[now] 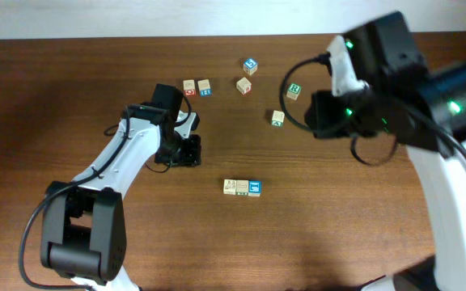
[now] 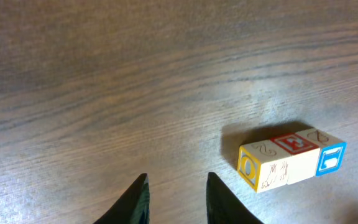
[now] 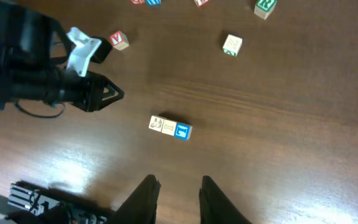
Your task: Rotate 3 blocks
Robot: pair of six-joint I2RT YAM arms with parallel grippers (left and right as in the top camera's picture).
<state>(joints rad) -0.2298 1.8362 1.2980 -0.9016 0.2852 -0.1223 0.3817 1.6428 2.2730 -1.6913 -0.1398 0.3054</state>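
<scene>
Three blocks stand side by side in a short row in the middle of the table: a pale tan one point(image 1: 229, 187), a middle one point(image 1: 242, 187) and a blue-faced one point(image 1: 254, 188). In the left wrist view the row lies to the right, with a yellow-ringed end face point(image 2: 251, 169), a red E side point(image 2: 291, 144) and the blue face point(image 2: 331, 157). My left gripper point(image 2: 176, 186) is open and empty, low over bare wood left of the row. My right gripper point(image 3: 178, 183) is open and empty, held high, with the row point(image 3: 169, 127) far below it.
Loose cubes lie along the back: a red and a blue one point(image 1: 196, 86), a red-lettered one point(image 1: 244, 85), a blue one point(image 1: 251, 65), two green-lettered ones point(image 1: 294, 91) point(image 1: 277, 118). A red V cube point(image 3: 118, 40) sits near the left arm point(image 3: 61, 87). The right arm point(image 1: 379, 89) fills the right side.
</scene>
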